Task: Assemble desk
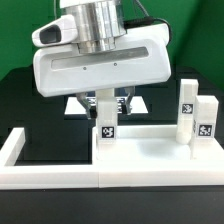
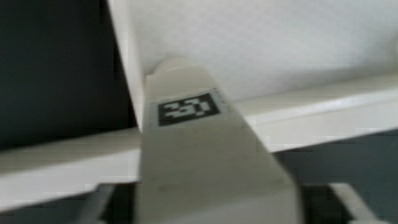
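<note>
Nearest, in the exterior view, the low white bar (image 1: 22, 150) is lying along the front of the black desk (image 1: 30, 210) and turning back in a corner at the exterior view's left. Just beside it, toward the exterior view's right, the flat white tabletop (image 1: 150, 160) is resting on the desk with its raised edge facing the camera.

At the tabletop's corner toward the exterior view's left, one leg (image 1: 105, 125) is standing upright, its tag facing forward. The claw (image 1: 108, 112) is reaching straight down over it, and the two fingers are flanking the leg's upper part. In the wrist view the same leg is standing between the dark fingers (image 2: 111, 205), and the claw is still closing, not yet pinching the leg. Whether the leg's foot is touching the tabletop or is just clear of it cannot be told.

Farther back, at the exterior view's right, two more legs (image 1: 187, 108) (image 1: 205, 125) are standing upright side by side, tags forward, on the tabletop.
</note>
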Robot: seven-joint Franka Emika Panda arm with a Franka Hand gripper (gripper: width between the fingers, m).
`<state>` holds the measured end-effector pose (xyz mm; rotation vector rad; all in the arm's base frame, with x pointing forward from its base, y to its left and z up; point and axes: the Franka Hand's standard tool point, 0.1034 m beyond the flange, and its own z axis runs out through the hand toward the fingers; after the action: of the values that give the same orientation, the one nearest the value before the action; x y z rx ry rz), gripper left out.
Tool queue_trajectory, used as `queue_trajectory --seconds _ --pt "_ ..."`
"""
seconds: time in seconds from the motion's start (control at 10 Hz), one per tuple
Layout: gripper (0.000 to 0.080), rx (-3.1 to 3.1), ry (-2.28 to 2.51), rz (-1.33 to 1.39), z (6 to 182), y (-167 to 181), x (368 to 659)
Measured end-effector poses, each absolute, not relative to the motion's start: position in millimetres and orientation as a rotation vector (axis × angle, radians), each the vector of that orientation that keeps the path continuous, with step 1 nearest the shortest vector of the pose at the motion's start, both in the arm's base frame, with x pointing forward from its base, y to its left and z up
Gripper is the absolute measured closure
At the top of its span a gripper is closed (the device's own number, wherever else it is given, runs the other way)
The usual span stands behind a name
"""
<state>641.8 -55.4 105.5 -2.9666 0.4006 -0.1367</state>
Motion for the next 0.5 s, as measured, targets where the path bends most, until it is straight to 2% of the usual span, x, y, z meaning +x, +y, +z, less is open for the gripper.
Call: queue_trajectory --seconds 0.1,0.2,0.5 --pt "0.0452 -2.952 0.498 -0.129 104.8 -59.0 641.0" --pt "0.0495 -2.932 0.594 -0.122 104.7 -59.7 640.9" --pt "0.0496 -2.727 1.212 -0.033 106.2 -59.6 638.4"
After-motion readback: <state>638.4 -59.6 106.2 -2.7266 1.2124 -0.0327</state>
